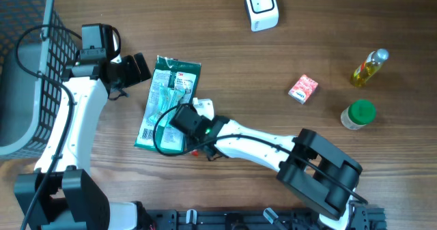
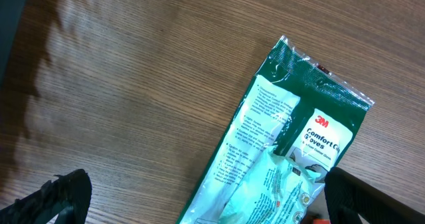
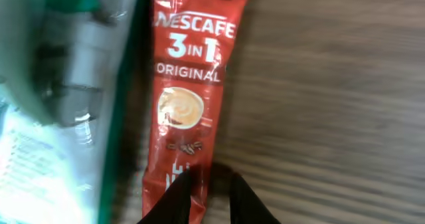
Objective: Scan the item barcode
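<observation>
Nescafe sachet [image 3: 188, 84] is seen on bench [image 1: 328, 39], lower centre overhead, beside glove pack [image 1: 167, 104]. Right pincer [image 3: 210, 179] is narrowed over its end, not yet around it. Left pincer [image 2: 212, 207] is spread wide, empty. Barcode is best kept uncovered, turned toward scanner [image 1: 261, 7].

Nescafé 3in1 Original sachet [image 3: 189, 98]; 3M glove pack [image 2: 292, 144]

Holds left gripper [image 2: 216, 201] spread fully wide, pointing down. Stretches right arm [image 1: 252, 145] out low, right gripper [image 3: 211, 199] showing only a slim gap between fingertips.
</observation>
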`<state>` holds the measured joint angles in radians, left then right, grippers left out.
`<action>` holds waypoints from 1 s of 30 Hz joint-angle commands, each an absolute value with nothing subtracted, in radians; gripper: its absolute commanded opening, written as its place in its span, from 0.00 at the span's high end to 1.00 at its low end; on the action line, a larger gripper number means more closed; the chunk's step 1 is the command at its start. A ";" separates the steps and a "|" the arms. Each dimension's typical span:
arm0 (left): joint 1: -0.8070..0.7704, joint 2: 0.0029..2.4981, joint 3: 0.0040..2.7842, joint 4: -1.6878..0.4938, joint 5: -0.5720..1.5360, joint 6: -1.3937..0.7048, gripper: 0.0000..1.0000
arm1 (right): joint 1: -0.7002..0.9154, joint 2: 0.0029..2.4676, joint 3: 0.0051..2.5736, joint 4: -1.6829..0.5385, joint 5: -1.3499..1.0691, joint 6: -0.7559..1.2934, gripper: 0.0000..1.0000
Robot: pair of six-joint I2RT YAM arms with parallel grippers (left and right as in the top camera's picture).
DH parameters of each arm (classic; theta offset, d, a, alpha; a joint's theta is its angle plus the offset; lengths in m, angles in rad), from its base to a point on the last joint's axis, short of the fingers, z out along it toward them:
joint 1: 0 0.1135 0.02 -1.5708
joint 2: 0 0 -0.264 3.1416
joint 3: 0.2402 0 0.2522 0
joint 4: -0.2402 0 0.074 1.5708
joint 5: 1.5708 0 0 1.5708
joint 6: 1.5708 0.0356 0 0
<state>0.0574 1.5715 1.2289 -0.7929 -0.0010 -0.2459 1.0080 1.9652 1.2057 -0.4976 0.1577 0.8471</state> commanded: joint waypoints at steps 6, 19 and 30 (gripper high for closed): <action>0.060 1.567 1.236 -0.793 0.007 -0.251 0.00 | 0.796 1.977 1.246 -0.636 0.380 0.765 0.71; 0.060 1.567 1.236 -0.793 0.007 -0.251 0.00 | 0.719 1.863 1.221 -0.723 0.079 0.196 0.46; 0.060 1.567 1.236 -0.793 0.007 -0.251 0.00 | 0.719 1.863 1.137 -0.685 0.168 0.171 0.66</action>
<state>0.0574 1.5715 1.2289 -0.7929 -0.0010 -0.2459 0.7181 1.8805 1.1629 -0.6945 0.1406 0.1883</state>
